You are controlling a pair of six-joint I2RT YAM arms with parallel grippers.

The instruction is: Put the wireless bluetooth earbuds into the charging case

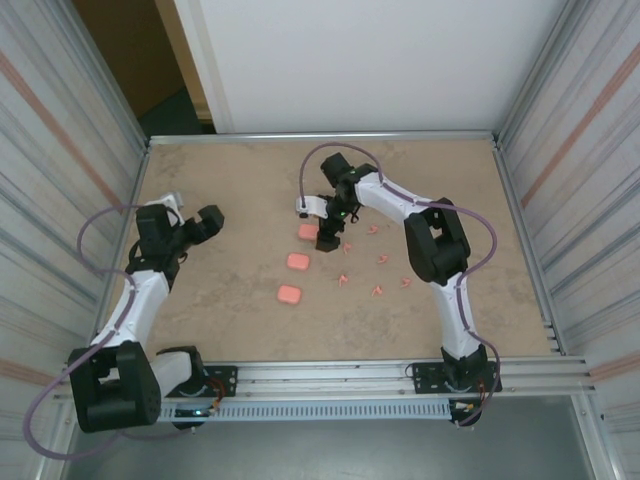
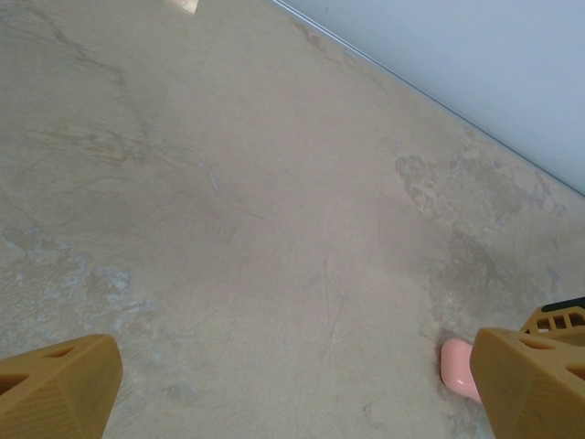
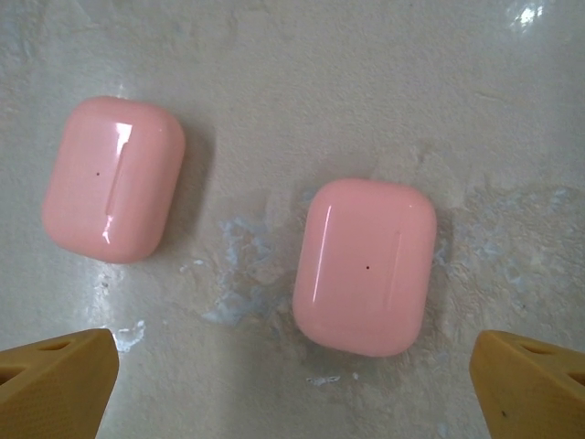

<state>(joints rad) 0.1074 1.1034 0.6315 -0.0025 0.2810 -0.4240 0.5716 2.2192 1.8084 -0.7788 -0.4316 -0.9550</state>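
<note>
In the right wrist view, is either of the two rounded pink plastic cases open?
No, the upper-left rounded pink plastic case and the central pink case both lie with their lids shut.

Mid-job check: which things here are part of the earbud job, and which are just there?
Job: scattered earbuds; three pink charging cases; open right claw.
Not the job: table; corrugated side walls; front rail.

Bent left arm, left gripper (image 1: 207, 222) angled forward, fingers spread wide. Extended right arm, right gripper (image 1: 326, 241) pointing down, fingers wide apart.
</note>
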